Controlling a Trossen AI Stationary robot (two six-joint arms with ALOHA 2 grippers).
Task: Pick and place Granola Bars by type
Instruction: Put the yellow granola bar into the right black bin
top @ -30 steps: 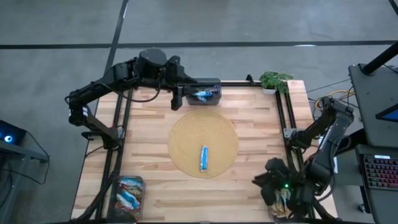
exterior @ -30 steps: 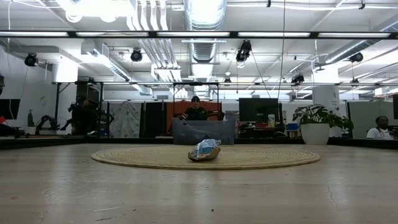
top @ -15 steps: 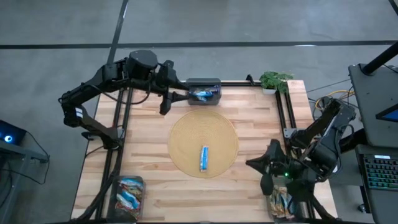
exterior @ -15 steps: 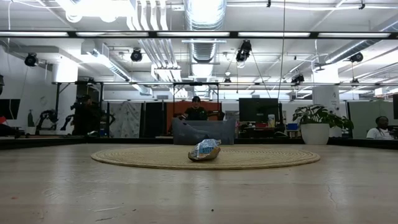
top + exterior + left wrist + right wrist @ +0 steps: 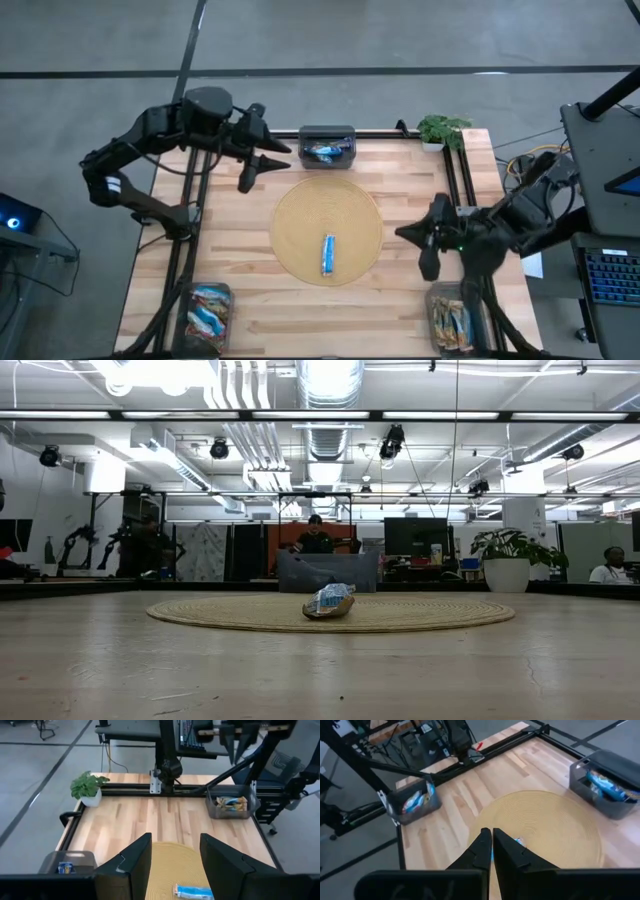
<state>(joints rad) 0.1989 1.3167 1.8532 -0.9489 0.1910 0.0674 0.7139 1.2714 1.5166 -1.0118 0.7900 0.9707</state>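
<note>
Since the earlier frames, the left gripper (image 5: pixel 262 160) has drawn back from the far bin (image 5: pixel 327 147) with fingers spread and empty, while the right gripper (image 5: pixel 425 243) has risen from the near-right bin (image 5: pixel 458 322) toward the round mat (image 5: pixel 300 210), fingers closed and apparently holding nothing. The step in hand is the approach to the last granola bar (image 5: pixel 327 254), a blue one lying mid-mat, well apart from both grippers. The next move calls for opening the right fingers and descending over it.

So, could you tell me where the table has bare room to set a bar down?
Bare wood lies between the round mat and the left edge, and between the front bins. The mat holds only one blue bar. It is crowded at the back bin, near the left gripper, and under the right gripper by the mat's right rim.
</note>
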